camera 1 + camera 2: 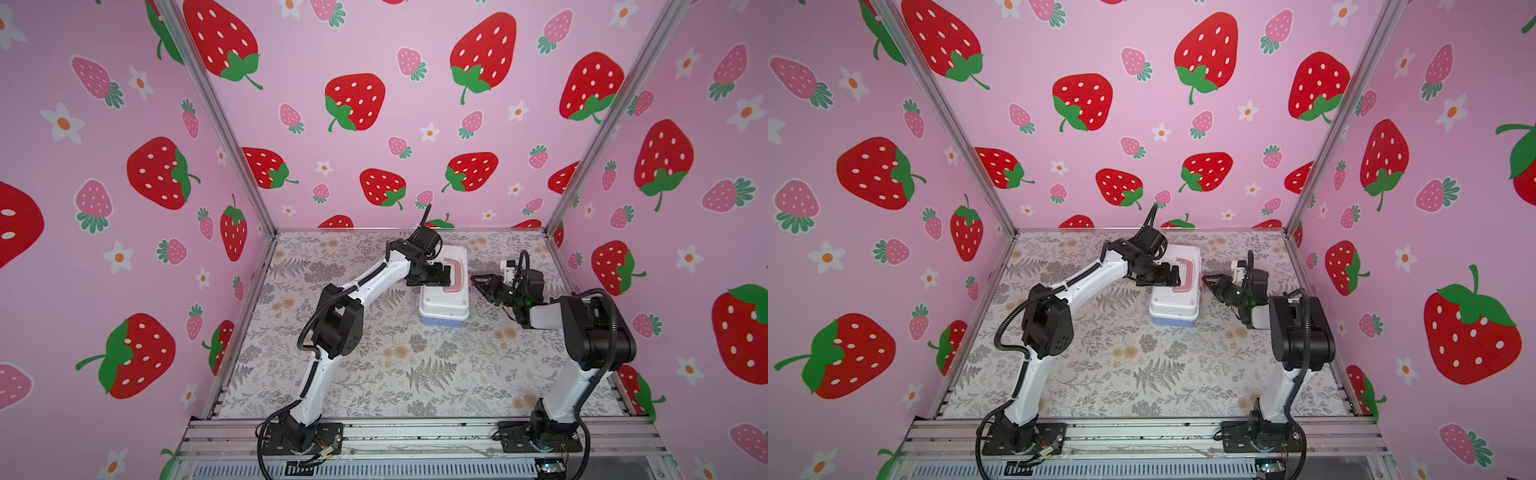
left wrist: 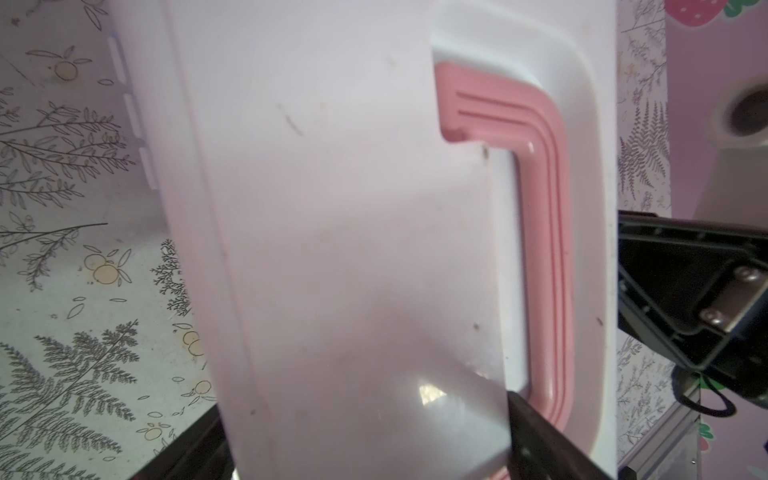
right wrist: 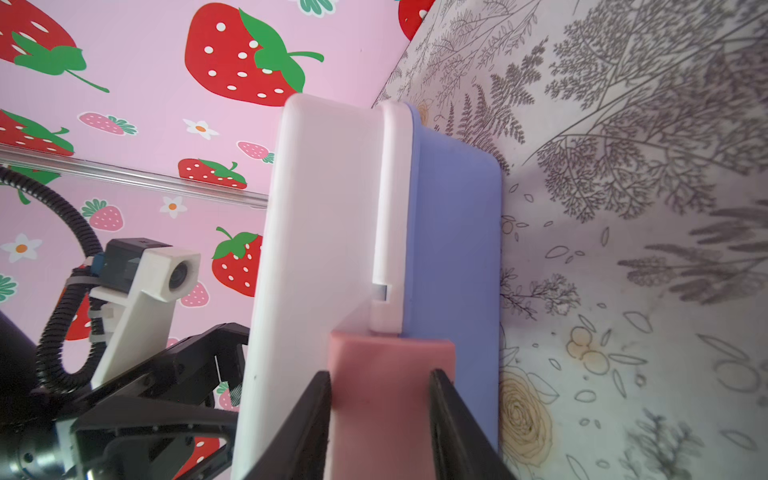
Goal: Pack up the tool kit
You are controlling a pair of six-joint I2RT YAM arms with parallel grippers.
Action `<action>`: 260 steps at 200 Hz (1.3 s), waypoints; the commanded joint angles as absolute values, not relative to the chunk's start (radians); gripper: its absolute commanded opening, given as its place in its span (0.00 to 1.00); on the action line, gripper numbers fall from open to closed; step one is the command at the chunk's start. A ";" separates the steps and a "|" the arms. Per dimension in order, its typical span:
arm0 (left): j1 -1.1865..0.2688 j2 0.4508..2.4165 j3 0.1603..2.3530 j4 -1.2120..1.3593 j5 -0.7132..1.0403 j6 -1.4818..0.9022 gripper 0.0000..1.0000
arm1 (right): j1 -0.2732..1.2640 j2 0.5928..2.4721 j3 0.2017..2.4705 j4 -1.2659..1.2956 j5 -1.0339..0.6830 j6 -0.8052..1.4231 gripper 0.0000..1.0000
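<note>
The tool kit (image 1: 444, 297) lies closed on the table in both top views, white lid up, over its periwinkle base (image 3: 453, 249). A pink handle (image 2: 544, 232) lies flat in the lid's recess. My left gripper (image 1: 436, 276) hovers low over the lid (image 2: 332, 208), open wide, one finger at the lid's left edge and the far finger (image 2: 536, 436) beside the handle. My right gripper (image 3: 380, 399) reaches in from the right and is shut on the pink latch (image 3: 390, 370) at the kit's side, with a finger against each edge.
The floral table mat (image 1: 415, 365) surrounds the kit. Strawberry-patterned walls with metal corner posts (image 1: 232, 137) enclose the back and sides. The aluminium rail (image 1: 415, 432) with both arm bases runs along the front.
</note>
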State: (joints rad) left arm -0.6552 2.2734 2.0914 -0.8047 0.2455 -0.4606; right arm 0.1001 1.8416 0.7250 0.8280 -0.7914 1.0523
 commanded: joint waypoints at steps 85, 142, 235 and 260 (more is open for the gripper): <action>-0.681 2.403 2.055 -0.965 0.293 -0.466 0.96 | 0.167 1.873 0.779 0.715 -0.802 0.959 0.33; -0.684 2.405 2.047 -0.955 0.300 -0.474 0.96 | 0.183 2.004 0.727 1.123 -0.890 1.232 0.29; -0.659 1.973 1.784 -0.694 0.107 -0.474 0.99 | 0.151 1.645 0.788 0.446 -0.584 0.775 0.67; -0.588 1.677 1.568 -0.503 0.035 -0.451 0.99 | 0.123 1.446 0.776 0.298 -0.324 0.618 0.99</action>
